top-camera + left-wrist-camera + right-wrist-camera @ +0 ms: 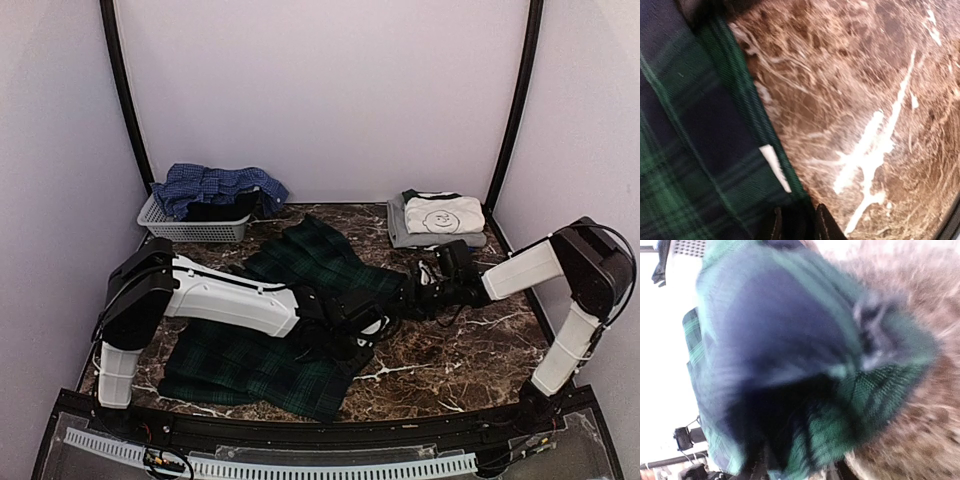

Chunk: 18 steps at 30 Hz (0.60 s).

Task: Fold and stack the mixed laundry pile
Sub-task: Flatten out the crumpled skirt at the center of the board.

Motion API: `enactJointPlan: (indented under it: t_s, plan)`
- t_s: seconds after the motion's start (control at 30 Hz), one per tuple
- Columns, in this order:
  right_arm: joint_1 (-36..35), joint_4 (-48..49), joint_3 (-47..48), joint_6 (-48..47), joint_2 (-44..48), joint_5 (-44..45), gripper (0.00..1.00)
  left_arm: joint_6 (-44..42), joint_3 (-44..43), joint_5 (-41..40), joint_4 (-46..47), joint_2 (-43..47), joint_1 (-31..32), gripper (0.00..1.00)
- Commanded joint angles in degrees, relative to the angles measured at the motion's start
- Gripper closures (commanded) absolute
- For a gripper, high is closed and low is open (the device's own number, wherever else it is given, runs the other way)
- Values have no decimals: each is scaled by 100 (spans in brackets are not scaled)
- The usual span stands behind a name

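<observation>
**A:** Starting nearest: reaching in from both sides over the dark green tartan shirt point(250, 360), spread on the marble table point(470, 350) just beyond the arm bases; meeting at its right-hand edge, most likely to carry that edge across for a fold.

**B:** Agreeing; working one edge with two grippers, probably to stop soft cloth sagging in the middle. And the jaws?

**A:** Looking through the left wrist camera at the left gripper point(799, 226): standing only a little apart, straddling the hem just below a small white tab point(775, 167), with the cloth flat on the stone there; pinching or merely resting, impossible to tell.

**B:** Faring no better with the right gripper point(800, 471); seeing only a blurred bulge of tartan raised close against the lens, with fingertips barely visible on either side of it; plainly touching the cloth, yet gripping or letting go, not possible to say.

**A:** Moving farther back, on the right: finding near the back wall a folded white tee point(445, 213) on top of a folded grey garment point(405, 238); serving, by the look of it, as the stack awaiting the tartan.

**B:** Ending far left: spotting in the pale slatted basket point(175, 228) a blue checked shirt point(220, 183) heaped over a dark item point(215, 210), both unfolded; judging from that, being roughly midway through the pile.
</observation>
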<state>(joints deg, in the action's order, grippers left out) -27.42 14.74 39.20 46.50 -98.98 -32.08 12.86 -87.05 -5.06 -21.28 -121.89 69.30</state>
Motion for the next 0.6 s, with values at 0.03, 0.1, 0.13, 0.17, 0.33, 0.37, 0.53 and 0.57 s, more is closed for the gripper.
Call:
enactJointPlan:
  t_s: [0.03, 0.1, 0.13, 0.17, 0.33, 0.37, 0.53, 0.57]
  plan:
    - [447, -963, 30, -573, 896, 49, 55, 56, 564, 1279, 780, 1082, -255, 70]
    - [592, -1359, 98, -856, 1175, 94, 49, 163, 867, 1654, 1089, 1464, -456, 68]
    - [644, -1442, 115, -966, 1312, 111, 44, 280, 1070, 1804, 1169, 1592, -618, 67]
    - [676, -1525, 144, -1089, 1422, 135, 39, 327, 1156, 1832, 1260, 1847, -702, 66]
    - [798, -1790, 669, -1309, 1185, 176, 25, 331, 1375, 1299, 846, 2310, -1291, 56]
    - [809, -1763, 805, -1322, 1005, 163, 25, 353, 1371, 1157, 663, 2332, -1440, 55]
    - [813, -1866, 1721, -1401, -65, 39, 26, 305, 1596, 640, 250, 2493, -1769, 55]
    - [809, -1895, 1843, -1431, -217, -68, 27, 232, 1647, 421, 72, 2507, -1774, 55]
